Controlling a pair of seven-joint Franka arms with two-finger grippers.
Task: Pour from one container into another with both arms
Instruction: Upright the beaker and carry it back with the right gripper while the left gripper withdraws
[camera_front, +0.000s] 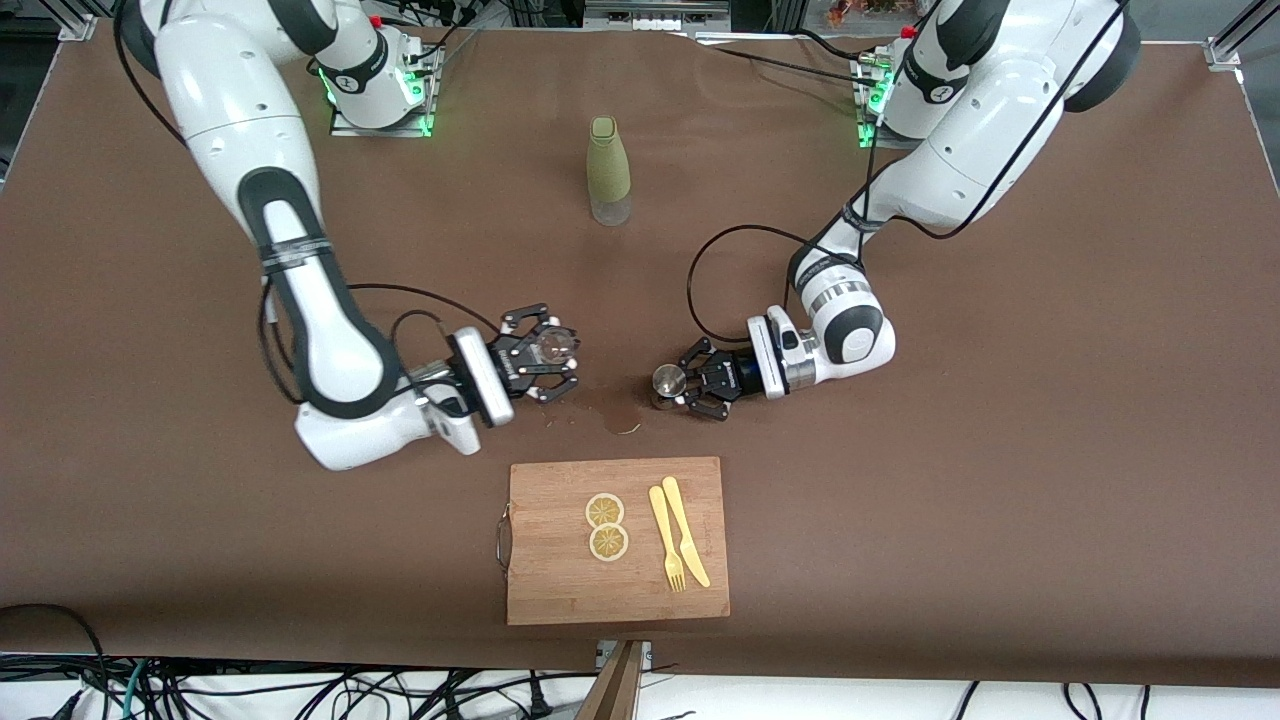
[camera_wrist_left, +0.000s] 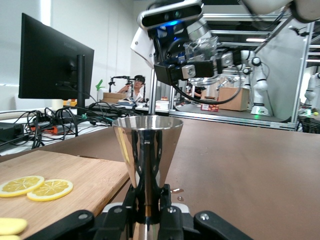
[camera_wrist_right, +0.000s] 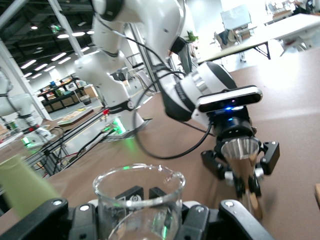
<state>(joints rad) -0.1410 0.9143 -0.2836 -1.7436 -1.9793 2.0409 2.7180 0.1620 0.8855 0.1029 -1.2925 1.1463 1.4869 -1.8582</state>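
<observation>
I have left gripper (camera_front: 685, 386) jaws clamped on steel jigger (camera_front: 665, 379), upright above tabletop. Right gripper (camera_front: 548, 357) jaws clamped on glass beaker (camera_front: 556, 346), raised, facing jigger; gap between them to widen.

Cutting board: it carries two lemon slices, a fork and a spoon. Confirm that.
Not quite. In the front view the cutting board carries two lemon slices and a yellow fork, but the piece beside the fork is a yellow knife, not a spoon.
</observation>
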